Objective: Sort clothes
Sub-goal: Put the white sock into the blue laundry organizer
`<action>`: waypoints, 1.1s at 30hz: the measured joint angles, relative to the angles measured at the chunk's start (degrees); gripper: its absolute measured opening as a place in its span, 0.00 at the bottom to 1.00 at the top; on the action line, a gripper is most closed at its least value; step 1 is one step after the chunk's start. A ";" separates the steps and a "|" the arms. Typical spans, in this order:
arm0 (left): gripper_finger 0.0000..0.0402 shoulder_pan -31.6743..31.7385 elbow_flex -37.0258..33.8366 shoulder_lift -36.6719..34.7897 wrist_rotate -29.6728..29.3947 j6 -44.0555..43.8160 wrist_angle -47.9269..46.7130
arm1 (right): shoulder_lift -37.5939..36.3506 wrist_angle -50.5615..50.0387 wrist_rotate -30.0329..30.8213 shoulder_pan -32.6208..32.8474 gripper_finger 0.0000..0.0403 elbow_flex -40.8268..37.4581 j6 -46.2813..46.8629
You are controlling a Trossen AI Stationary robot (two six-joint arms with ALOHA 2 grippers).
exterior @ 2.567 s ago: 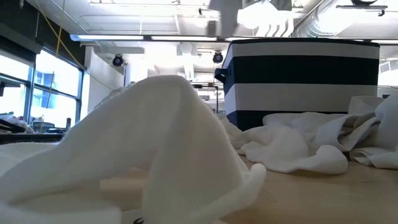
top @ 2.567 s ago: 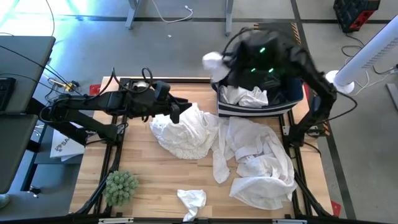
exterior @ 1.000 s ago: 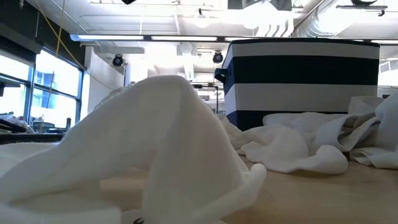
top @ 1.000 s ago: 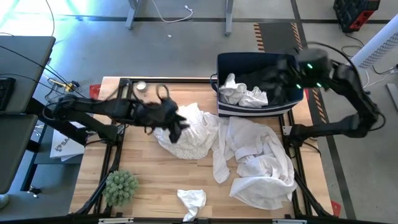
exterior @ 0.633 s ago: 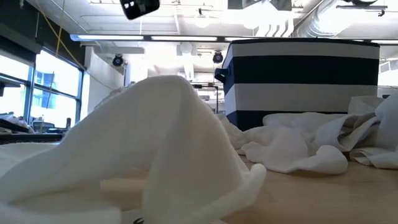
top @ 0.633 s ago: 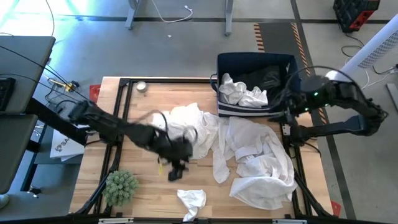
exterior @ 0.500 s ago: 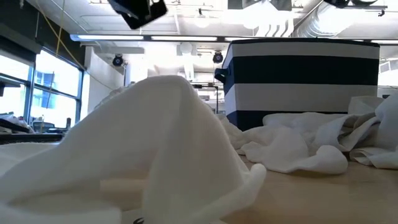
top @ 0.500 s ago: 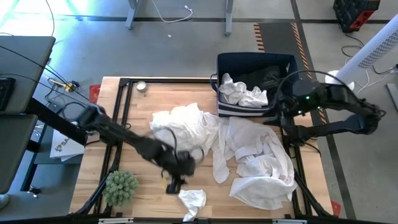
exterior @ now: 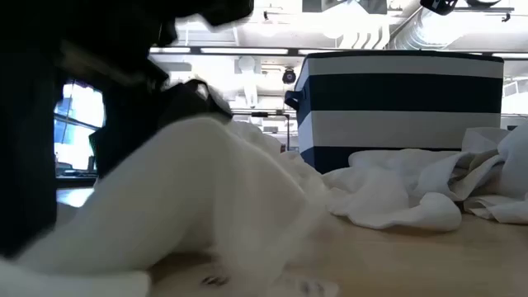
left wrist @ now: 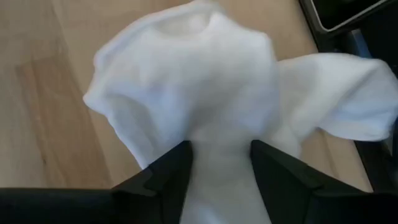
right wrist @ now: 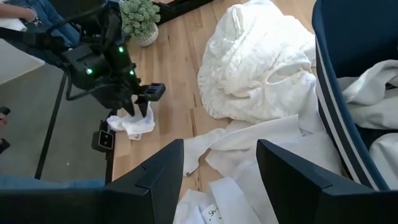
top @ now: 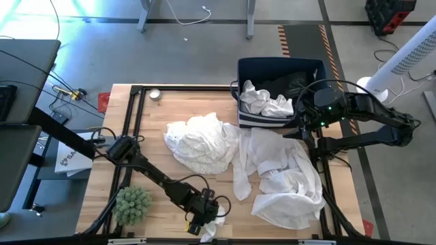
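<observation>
The left gripper (top: 201, 222) has reached to the near edge of the wooden table (top: 153, 129), directly over the small crumpled white cloth (top: 211, 226), which lies well apart from the other laundry. In the left wrist view that cloth (left wrist: 205, 87) sits straight ahead of the two dark fingers (left wrist: 165, 177), with a fold of it running down between them; the jaws stand part open on either side of the fold and, as far as this close view lets me judge, they have not yet pinched it. The cloth is a rumpled lump with a flap off to one side and no clear long axis, so the grab turns mainly on the fold lying between the fingers. The left arm is far the nearer.

The right gripper (right wrist: 214, 180) hovers part open and empty beside the navy blue rectangular fabric bin (top: 279, 68), which already holds white and dark garments. A bunched white garment (top: 201, 139) lies mid-table, a larger sprawled white one (top: 283, 177) just below the bin
</observation>
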 joint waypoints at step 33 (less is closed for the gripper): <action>0.00 24.10 0.02 -41.35 -24.25 -16.22 -16.16 | 20.52 18.81 -4.21 0.00 0.49 20.70 -14.64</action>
